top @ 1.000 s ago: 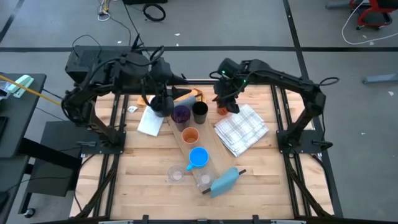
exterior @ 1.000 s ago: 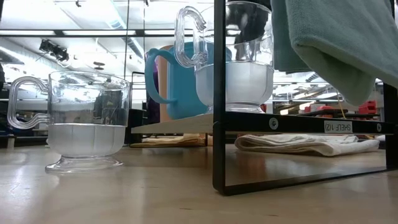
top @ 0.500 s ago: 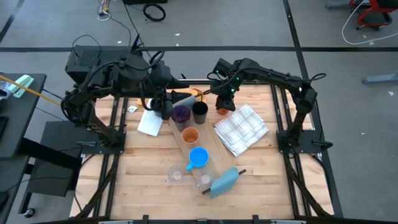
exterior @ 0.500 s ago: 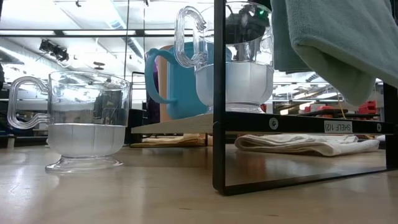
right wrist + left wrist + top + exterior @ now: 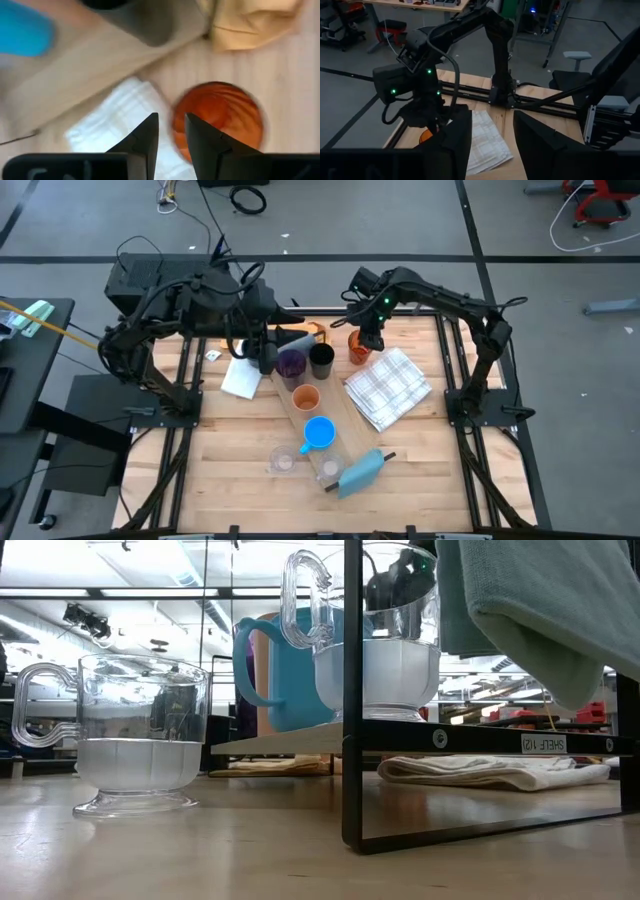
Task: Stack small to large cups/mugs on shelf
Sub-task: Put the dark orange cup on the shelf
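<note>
The shelf (image 5: 300, 418) runs slantwise across the table. On it stand a purple tumbler (image 5: 291, 364), an orange cup (image 5: 306, 397), a bright blue mug (image 5: 319, 432) and a clear glass (image 5: 375, 640). A black cup (image 5: 321, 360) stands by the tumbler. Another clear glass (image 5: 140, 740) rests on the table. A second orange cup (image 5: 217, 117) stands on the table near the far edge. My right gripper (image 5: 172, 137) hangs over its rim pointing down, fingers a little apart; whether it touches the cup cannot be told. My left gripper (image 5: 492, 145) is held high at the far left, open, with nothing between its fingers.
A white checked cloth (image 5: 388, 387) lies right of the shelf. A yellowish cloth (image 5: 250, 22) lies at the far edge. A white paper (image 5: 242, 377) lies on the left. The shelf's black frame leg (image 5: 352, 690) and a grey-green cloth (image 5: 540, 610) stand near the front.
My right gripper has come down a little over the orange cup near the far edge and has turned slightly. The cups and the shelf have stayed where they were.
</note>
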Robot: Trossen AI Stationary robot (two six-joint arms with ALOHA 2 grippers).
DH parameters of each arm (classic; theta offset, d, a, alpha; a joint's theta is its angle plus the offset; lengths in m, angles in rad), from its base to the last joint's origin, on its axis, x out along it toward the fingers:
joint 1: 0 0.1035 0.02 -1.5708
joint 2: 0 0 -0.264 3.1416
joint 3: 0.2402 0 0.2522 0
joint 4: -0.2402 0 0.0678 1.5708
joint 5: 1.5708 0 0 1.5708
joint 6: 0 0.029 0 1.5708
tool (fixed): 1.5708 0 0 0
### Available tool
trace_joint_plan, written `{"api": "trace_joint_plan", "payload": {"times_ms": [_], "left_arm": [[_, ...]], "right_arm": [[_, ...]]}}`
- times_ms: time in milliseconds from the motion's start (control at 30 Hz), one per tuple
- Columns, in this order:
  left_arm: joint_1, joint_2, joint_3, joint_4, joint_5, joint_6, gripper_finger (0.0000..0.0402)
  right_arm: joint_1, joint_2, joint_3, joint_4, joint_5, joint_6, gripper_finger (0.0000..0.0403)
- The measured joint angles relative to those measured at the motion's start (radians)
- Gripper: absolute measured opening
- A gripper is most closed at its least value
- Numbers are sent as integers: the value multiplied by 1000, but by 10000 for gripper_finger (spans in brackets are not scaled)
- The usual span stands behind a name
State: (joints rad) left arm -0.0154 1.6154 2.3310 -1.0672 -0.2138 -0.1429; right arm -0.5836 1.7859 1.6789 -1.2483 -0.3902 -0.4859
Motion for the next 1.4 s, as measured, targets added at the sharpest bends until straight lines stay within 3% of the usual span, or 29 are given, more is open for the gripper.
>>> {"api": "trace_joint_plan", "payload": {"times_ms": [300,567,667,833,1200,1400], "left_arm": [[8,0,0,0,-3,6,146],[8,0,0,-1,-15,29,152],[8,0,0,-1,-19,35,148],[8,0,0,-3,-38,51,140],[31,0,0,-16,-60,77,144],[64,0,0,-16,-60,83,138]], "right_arm": [[23,-1,-169,28,131,3,102],[50,-1,-285,118,139,15,102],[57,-1,-280,145,158,22,92],[57,-4,-236,157,203,8,14],[65,-70,-141,54,276,17,4],[176,-196,-61,-21,278,117,4]]}}
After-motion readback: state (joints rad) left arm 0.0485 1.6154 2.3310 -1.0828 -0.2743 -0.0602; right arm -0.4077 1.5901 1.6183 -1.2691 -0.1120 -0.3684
